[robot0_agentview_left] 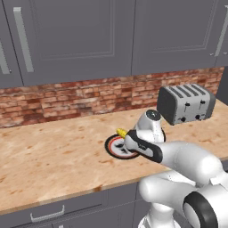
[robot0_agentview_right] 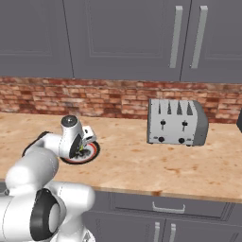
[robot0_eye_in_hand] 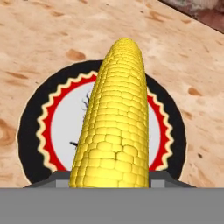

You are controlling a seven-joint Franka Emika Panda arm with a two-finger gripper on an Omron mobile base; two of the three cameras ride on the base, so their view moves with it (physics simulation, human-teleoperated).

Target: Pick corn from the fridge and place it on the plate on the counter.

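Corn (robot0_eye_in_hand: pixel 114 127): bright yellow, regular rows of kernels; centre of the hand view. In the left base view a yellow tip (robot0_agentview_left: pixel 120 132) shows left of the white wrist; any green end is hard to make out there.

Plate (robot0_eye_in_hand: pixel 35 127): black rim, cream zigzag line, red ring, white centre with thin dark marks.

Counter (robot0_agentview_left: pixel 53 156): light tan wood, mottled with darker brown flecks.

Backsplash (robot0_agentview_left: pixel 67 100), mid frame: red-brown brick, pale mortar lines.

Wall cupboards (robot0_agentview_right: pixel 127 38), upper frame: flat dark grey, lighter grey bar handles.

Toaster (robot0_agentview_right: pixel 176 122): silver-grey, dark slots and knobs.
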